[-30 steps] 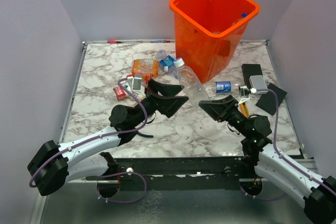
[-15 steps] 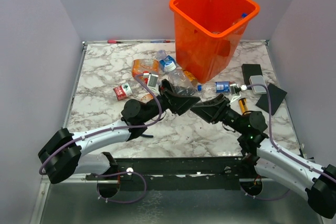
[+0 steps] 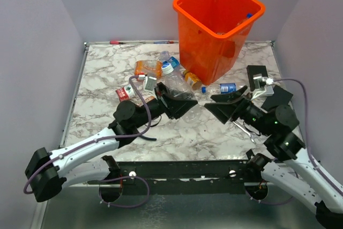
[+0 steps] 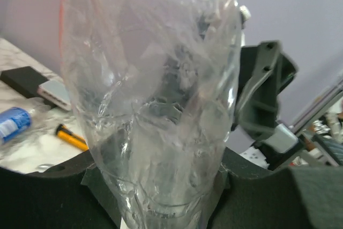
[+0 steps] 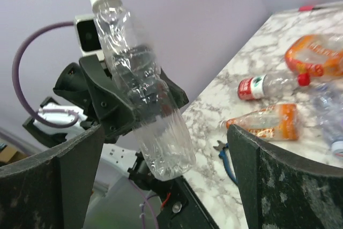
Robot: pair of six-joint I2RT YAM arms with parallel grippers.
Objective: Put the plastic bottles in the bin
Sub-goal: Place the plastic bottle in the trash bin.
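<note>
Currently, progress is partial. Ahead and left of my left gripper [image 3: 181, 100], a red-labelled bottle [image 3: 126, 93] and an orange-labelled bottle [image 3: 147, 68] lie on the table [image 3: 107, 63], not yet collected. My left gripper is clamped on a clear crushed bottle [image 4: 155, 105], white cap uppermost, held above the table and short of the bin [image 3: 209, 52]. The bin stands ahead and right of that gripper; at least one blue-capped bottle [image 3: 247, 16] shows inside it. My right gripper [image 3: 214, 103] faces the left one, jaws spread wide with nothing between them. Just beyond it lies a blue-labelled bottle [image 3: 228, 87]. Remaining, in my judgement: deposit the held bottle, then collect the loose ones.
</note>
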